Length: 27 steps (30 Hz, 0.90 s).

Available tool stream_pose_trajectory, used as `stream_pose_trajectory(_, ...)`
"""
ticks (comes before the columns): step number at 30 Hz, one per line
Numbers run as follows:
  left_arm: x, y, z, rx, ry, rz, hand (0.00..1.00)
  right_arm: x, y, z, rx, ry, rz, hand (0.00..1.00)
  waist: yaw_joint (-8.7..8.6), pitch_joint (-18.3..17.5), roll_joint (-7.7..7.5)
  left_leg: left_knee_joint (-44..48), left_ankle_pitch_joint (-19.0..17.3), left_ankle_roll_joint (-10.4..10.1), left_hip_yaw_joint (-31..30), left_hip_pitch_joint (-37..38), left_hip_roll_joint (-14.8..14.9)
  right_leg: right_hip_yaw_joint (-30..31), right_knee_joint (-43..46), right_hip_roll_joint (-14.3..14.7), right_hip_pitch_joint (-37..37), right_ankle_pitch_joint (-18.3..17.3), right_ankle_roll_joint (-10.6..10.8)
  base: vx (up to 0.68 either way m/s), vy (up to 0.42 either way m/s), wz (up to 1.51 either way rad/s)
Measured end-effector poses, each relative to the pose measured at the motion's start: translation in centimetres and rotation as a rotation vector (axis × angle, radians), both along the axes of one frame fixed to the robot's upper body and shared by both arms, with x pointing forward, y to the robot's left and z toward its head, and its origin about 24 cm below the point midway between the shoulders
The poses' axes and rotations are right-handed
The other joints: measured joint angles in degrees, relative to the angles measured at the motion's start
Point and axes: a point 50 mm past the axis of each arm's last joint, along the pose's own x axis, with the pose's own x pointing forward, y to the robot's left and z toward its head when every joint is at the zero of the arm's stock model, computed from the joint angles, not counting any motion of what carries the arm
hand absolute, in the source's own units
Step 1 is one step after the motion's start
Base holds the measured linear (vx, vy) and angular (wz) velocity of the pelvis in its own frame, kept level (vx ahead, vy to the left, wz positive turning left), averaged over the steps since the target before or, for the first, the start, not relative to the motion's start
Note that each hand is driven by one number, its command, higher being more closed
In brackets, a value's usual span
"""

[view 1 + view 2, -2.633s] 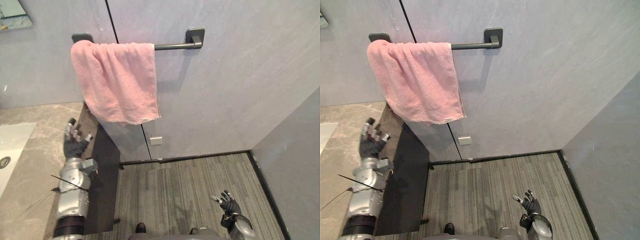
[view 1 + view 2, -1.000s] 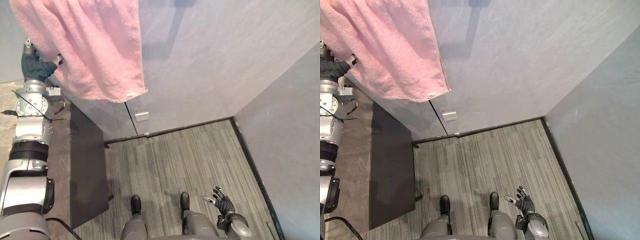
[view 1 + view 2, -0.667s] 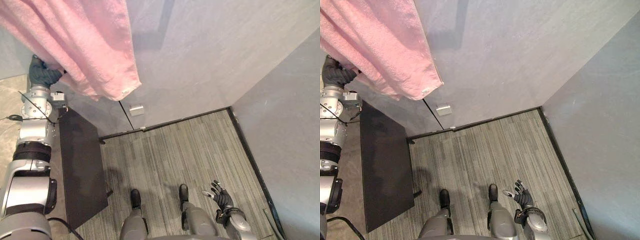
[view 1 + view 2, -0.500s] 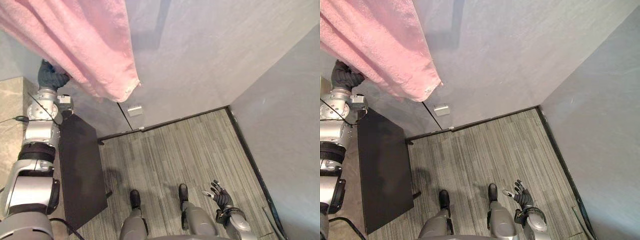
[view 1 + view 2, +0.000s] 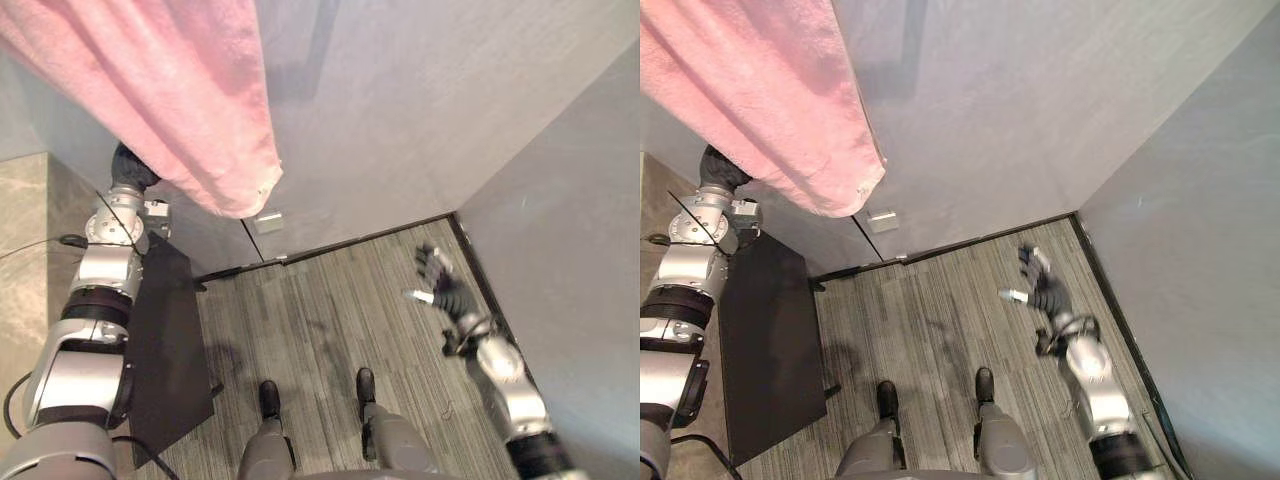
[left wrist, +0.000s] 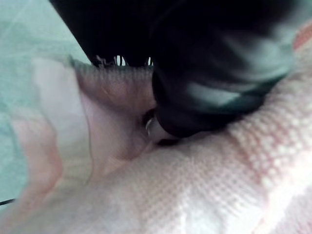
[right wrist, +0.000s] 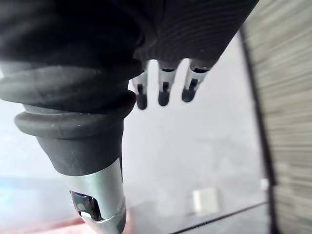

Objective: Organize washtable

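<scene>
1. The left hand (image 5: pixel 130 166) has been moved sideways to the lower edge of the towel (image 5: pixel 170 100). Its fingers are buried in the cloth, so a grasp can be neither confirmed nor ruled out.
2. The towel hangs against the wall (image 5: pixel 420 100) at upper left, above the bench end. Its folds slant down to the right, past the left hand, which is judged to indicate a pull.
3. The right hand (image 5: pixel 440 285) has been lifted from low at the right to mid-height over the floor (image 5: pixel 330 320). Its fingers are straight and spread, and nothing is held.
4. Towel handling is judged to be in progress, with the right hand being brought up to assist.
5. The bench (image 5: pixel 25 230) is seen at far left, with a marbled beige top and a dark side panel (image 5: pixel 170 340).
6. The floor is grey and striped. A small plate (image 5: pixel 268 222) is fixed low on the wall, and a side wall (image 5: pixel 580 250) closes the right.
</scene>
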Motion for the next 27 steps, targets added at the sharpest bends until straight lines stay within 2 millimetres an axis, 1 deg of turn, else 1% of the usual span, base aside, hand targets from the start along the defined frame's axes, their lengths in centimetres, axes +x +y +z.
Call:
stream_pose_trajectory(1,0.0,-0.2,0.0,-0.002,-0.002,-0.008,1.00,0.9,0.1,2.0,-0.017,-0.069,0.025,0.00,0.32,-0.01,-0.02,0.00,0.00,0.00,-0.11,0.05,0.01,-0.05,-0.24,0.02,0.23,0.15,-0.05,0.00,0.000,0.00)
stream_pose_trajectory(2,0.0,-0.3,0.0,-0.001,-0.005,-0.011,1.00,1.5,0.3,3.3,-0.027,-0.109,0.046,0.00,0.49,-0.01,-0.02,0.00,0.00,0.00,-0.14,0.00,0.02,-0.05,-0.33,0.03,0.23,0.17,-0.03,-0.02,0.001,0.03)
stream_pose_trajectory(3,-0.2,-0.5,-0.1,0.002,-0.009,-0.023,1.00,2.5,0.8,5.5,-0.035,-0.174,0.084,0.00,0.82,-0.02,-0.02,0.00,0.03,-0.01,-0.29,-0.05,0.04,-0.10,-0.36,0.06,0.23,0.18,-0.03,-0.03,-0.004,0.04)
stream_pose_trajectory(4,-0.2,-0.7,-0.2,0.001,-0.009,-0.030,1.00,3.2,1.6,7.1,-0.031,-0.218,0.126,0.00,1.03,-0.02,-0.03,0.00,0.09,-0.08,-0.46,-0.02,0.10,-0.23,-0.36,0.12,0.35,0.19,-0.04,-0.02,-0.005,0.06)
stream_pose_trajectory(6,-0.5,-1.1,-0.3,-0.005,-0.018,-0.048,1.00,4.2,3.3,9.2,-0.013,-0.267,0.202,0.00,1.31,-0.05,-0.04,0.00,0.22,-0.06,-0.60,0.02,0.10,-0.41,-0.37,0.11,0.49,0.22,-0.05,-0.02,-0.002,0.04)
stream_pose_trajectory(7,-0.6,-1.6,-0.5,-0.021,-0.027,-0.068,1.00,4.8,4.1,10.1,-0.002,-0.279,0.229,0.00,1.86,-0.07,-0.02,0.00,0.30,-0.03,-0.61,0.09,0.07,-0.44,-0.39,0.08,0.60,0.26,-0.03,0.00,0.000,0.00)
stream_pose_trajectory(10,-0.9,-2.8,-1.0,-0.065,-0.044,-0.113,1.00,6.2,5.3,11.1,-0.006,-0.269,0.253,0.00,3.16,-0.51,0.00,0.01,0.43,-0.11,-0.85,0.01,0.07,-0.75,-1.30,0.08,1.06,0.92,-0.17,-0.01,0.004,0.05)
stream_pose_trajectory(11,-1.0,-3.2,-1.4,-0.103,-0.046,-0.127,1.00,7.1,5.6,11.6,-0.017,-0.262,0.250,0.00,4.04,-0.84,0.02,0.01,0.67,-0.19,-0.99,-0.19,0.06,-0.90,-1.93,0.07,1.27,1.42,-0.19,-0.01,0.001,0.13)
stream_pose_trajectory(12,-1.2,-3.3,-1.8,-0.133,-0.045,-0.133,1.00,8.0,5.8,12.2,-0.018,-0.253,0.233,0.00,4.17,-0.84,0.02,0.01,0.70,-0.19,-1.59,-0.15,0.01,-1.37,-2.43,0.02,1.90,1.50,-0.12,-0.01,0.000,0.17)
stream_pose_trajectory(13,-1.2,-3.4,-1.9,-0.152,-0.046,-0.135,1.00,8.6,5.8,12.4,-0.014,-0.246,0.217,0.00,4.31,-0.85,0.02,0.01,0.84,-0.24,-2.01,-0.17,0.01,-1.63,-2.43,0.03,2.07,1.50,-0.12,-0.03,-0.003,0.30)
stream_pose_trajectory(14,-1.3,-3.7,-2.2,-0.192,-0.046,-0.144,1.00,10.3,5.9,13.6,-0.003,-0.224,0.165,0.00,4.80,-0.87,0.06,0.01,1.17,-0.25,-2.89,-0.22,0.05,-2.40,-2.43,0.06,2.45,1.50,-0.12,-0.05,-0.004,0.21)
stream_pose_trajectory(16,-1.2,-3.8,-2.2,-0.208,-0.049,-0.150,1.00,11.2,6.0,14.6,0.013,-0.215,0.133,0.00,5.60,-0.91,0.12,0.01,1.35,-0.27,-3.11,-0.29,0.07,-2.50,-2.43,0.09,2.48,1.50,-0.12,-0.05,-0.004,0.14)
stream_pose_trajectory(18,-1.2,-3.9,-2.2,-0.227,-0.053,-0.155,1.00,12.8,6.6,16.3,0.049,-0.187,0.079,0.00,6.77,-1.10,0.42,0.01,1.81,-0.39,-3.94,-0.64,0.13,-3.10,-2.42,0.16,2.51,1.51,-0.14,-0.07,-0.004,0.15)
stream_pose_trajectory(19,-1.2,-4.0,-2.3,-0.234,-0.052,-0.158,1.00,13.3,6.9,16.6,0.054,-0.169,0.063,0.00,7.08,-1.44,0.68,0.01,1.95,-0.40,-4.20,-0.85,0.19,-3.32,-2.42,0.22,2.47,1.54,-0.18,-0.05,-0.004,0.13)
stream_pose_trajectory(21,-1.1,-4.3,-2.5,-0.261,-0.052,-0.168,1.00,13.9,7.5,16.8,0.059,-0.133,0.038,0.00,7.30,-2.31,1.34,0.00,2.33,-0.46,-5.60,-1.48,0.18,-4.61,-2.42,0.24,2.62,1.54,-0.18,-0.05,-0.003,0.28)
stream_pose_trajectory(24,-1.1,-4.4,-2.4,-0.261,-0.054,-0.172,1.00,14.6,9.0,16.8,0.055,-0.075,0.031,0.00,8.46,-2.80,2.01,-0.01,2.70,-0.65,-6.62,-1.69,0.20,-5.41,-2.41,0.29,2.86,1.53,-0.18,-0.05,-0.002,0.19)
stream_pose_trajectory(26,-1.0,-4.7,-2.1,-0.256,-0.060,-0.185,1.00,14.9,9.3,16.8,0.047,-0.047,0.008,0.00,8.65,-2.98,2.23,-0.03,3.11,-0.73,-7.39,-2.25,0.21,-6.25,-2.40,0.34,2.84,1.53,-0.19,-0.06,-0.002,0.25)
stream_pose_trajectory(27,-0.9,-5.0,-1.7,-0.253,-0.073,-0.194,1.00,15.0,9.6,16.7,0.057,-0.026,-0.008,0.00,8.71,-2.98,2.23,-0.06,3.42,-0.77,-8.36,-2.67,0.30,-7.01,-2.40,0.49,2.85,1.52,-0.20,-0.06,-0.005,0.28)
